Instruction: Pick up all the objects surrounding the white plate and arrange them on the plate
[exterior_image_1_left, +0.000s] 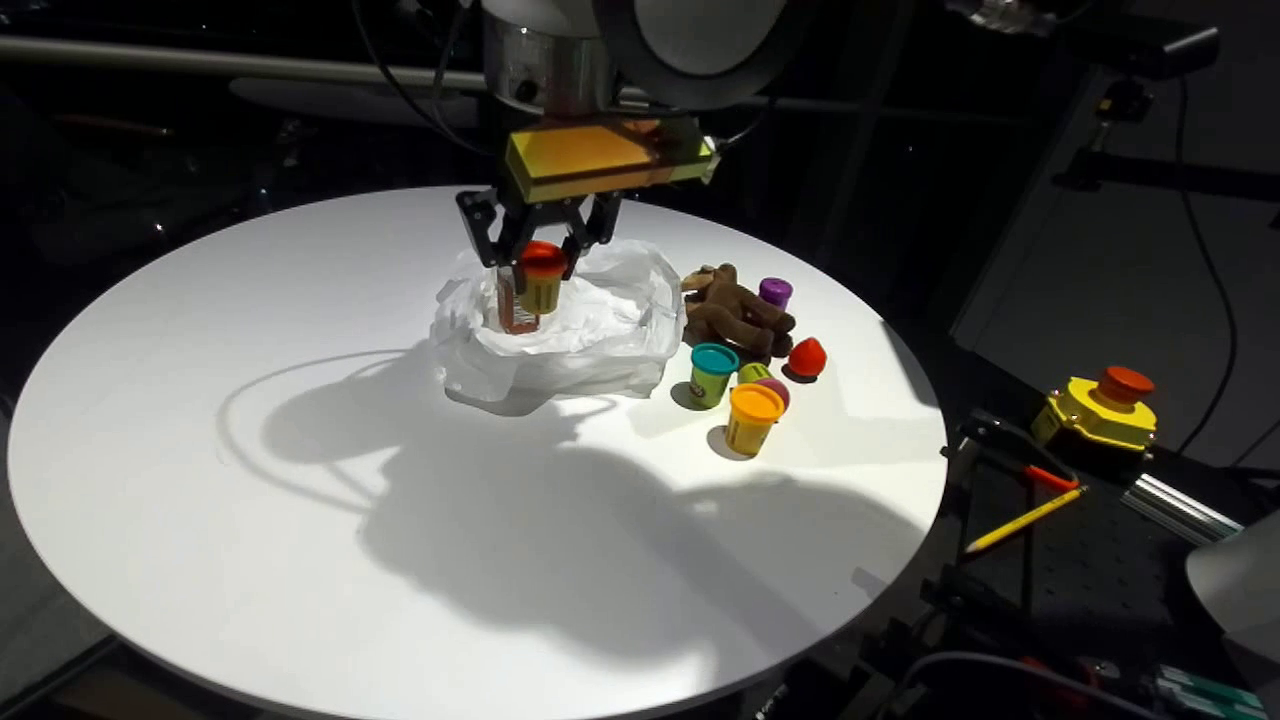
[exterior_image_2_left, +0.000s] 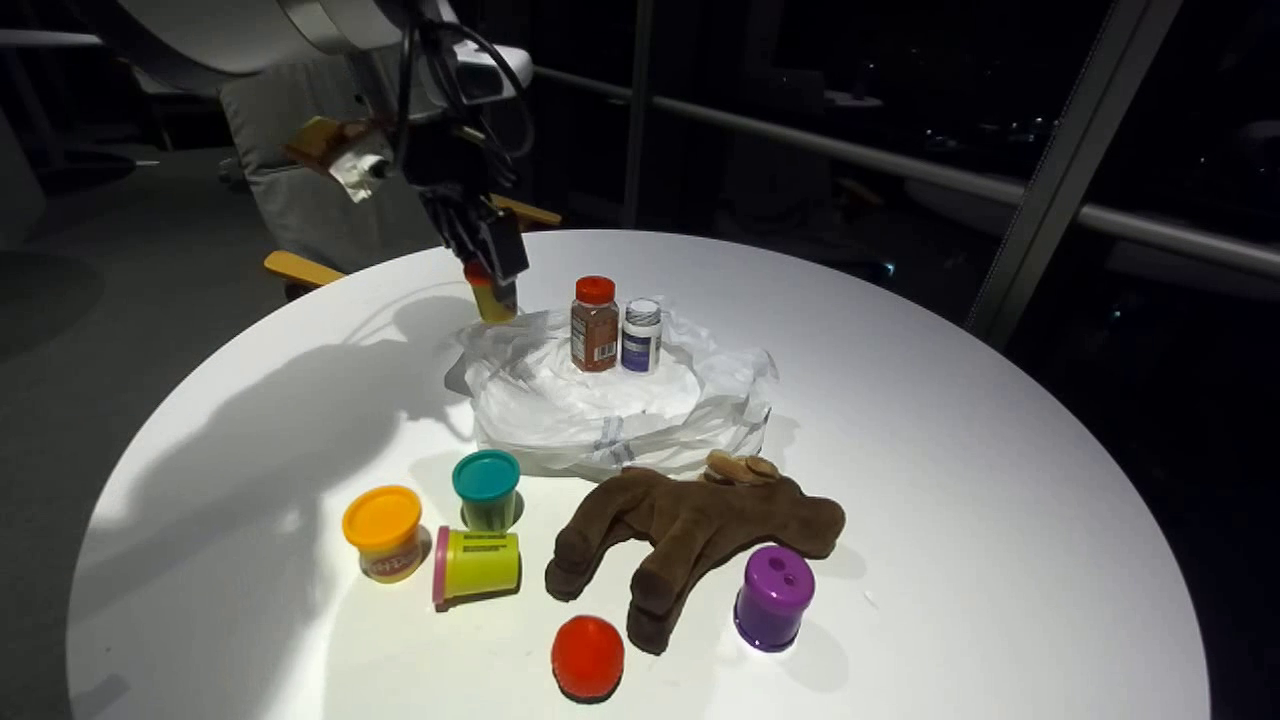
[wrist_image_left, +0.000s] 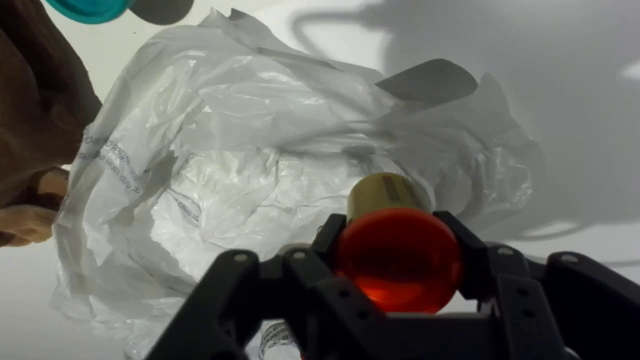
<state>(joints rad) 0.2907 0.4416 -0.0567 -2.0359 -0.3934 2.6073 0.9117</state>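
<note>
step: you're likely placing the red-lidded yellow tub (exterior_image_1_left: 541, 292) | pincer (wrist_image_left: 392, 237): clamped on it; at the left side of the white plastic bag (exterior_image_2_left: 560, 432) in both exterior views | next: lower it inside; avoid the red-capped spice jar (exterior_image_2_left: 594, 335); release

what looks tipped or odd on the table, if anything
The pink-lidded Play-Doh tub lies on its side near the orange-lidded tub and teal-lidded tub, which both stand upright, so it looks knocked over.

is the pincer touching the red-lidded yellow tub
Touching: the wrist view shows the pincer closed on the red-lidded yellow tub, a jaw against each side.
</note>
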